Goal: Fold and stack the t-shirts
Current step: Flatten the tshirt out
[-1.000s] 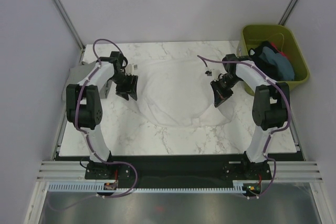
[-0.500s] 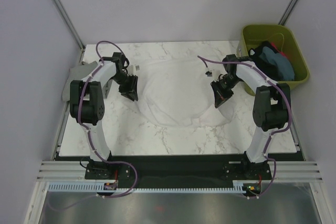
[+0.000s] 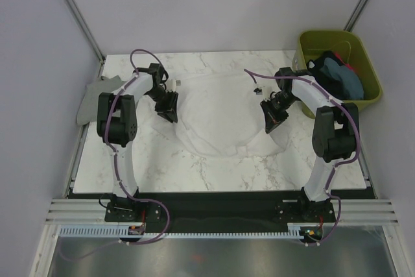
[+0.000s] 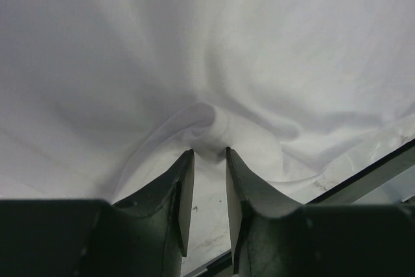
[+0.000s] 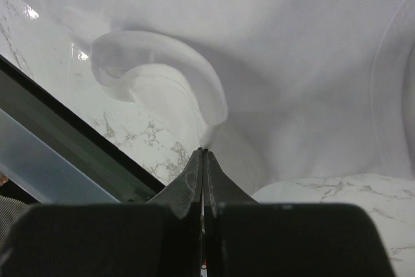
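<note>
**Two arms, one shirt:** The white t-shirt (image 3: 217,118) lies rumpled across the middle of the marble table (image 3: 214,167), between the two arms. At its right edge the right gripper (image 3: 272,120) has its fingers pressed together on a thin pinch of cloth, with a curled hem rising just beyond the tips. At the left edge the left gripper (image 3: 170,107) stands with its fingers (image 4: 185,180) narrowly apart. A small pucker of white cloth sits at their tips, bare table shows in the gap, and nothing is clamped yet.

A grey t-shirt (image 3: 91,95) rests at the table's left edge. Blue-teal and dark ones (image 3: 343,79) sit in the olive-green bin (image 3: 303,50), well apart from the work.

The step in hand appears to be securing both sides of the white shirt so it can be drawn flat for folding. To do it well, the left gripper likely needs to press a little deeper, so the pucker lies fully between the pads before they close. Both arms should then lift and pull evenly, keeping the cloth taut. The right hold looks shallow, at the very tips, and a hard tug could slip it free.
</note>
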Robot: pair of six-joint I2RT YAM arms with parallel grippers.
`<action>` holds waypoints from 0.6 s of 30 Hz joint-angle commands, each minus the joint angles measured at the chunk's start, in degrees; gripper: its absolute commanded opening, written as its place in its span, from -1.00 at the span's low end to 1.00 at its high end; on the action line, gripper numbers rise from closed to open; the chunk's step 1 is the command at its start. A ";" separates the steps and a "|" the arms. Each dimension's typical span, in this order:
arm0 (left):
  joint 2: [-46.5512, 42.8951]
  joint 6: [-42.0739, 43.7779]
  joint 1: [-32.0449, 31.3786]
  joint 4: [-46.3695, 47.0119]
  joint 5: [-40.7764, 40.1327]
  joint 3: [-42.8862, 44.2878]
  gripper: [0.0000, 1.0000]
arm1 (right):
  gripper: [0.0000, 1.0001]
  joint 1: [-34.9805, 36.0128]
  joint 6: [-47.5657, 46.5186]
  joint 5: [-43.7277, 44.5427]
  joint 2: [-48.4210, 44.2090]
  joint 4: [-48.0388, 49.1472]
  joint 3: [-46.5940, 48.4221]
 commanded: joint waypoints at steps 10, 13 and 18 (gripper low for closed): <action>0.38 -1.34 -5.74 -0.14 -0.60 5.67 -0.21 | -1.00 0.19 -0.28 0.57 -1.42 0.96 0.41; -2.43 -0.99 -5.22 -1.11 -2.98 6.20 0.05 | -1.00 0.19 -0.28 0.31 -1.33 1.13 0.41; -11.31 -1.08 -5.04 -0.23 -5.52 5.41 0.43 | -1.00 0.10 0.07 -0.48 -1.24 1.92 -0.73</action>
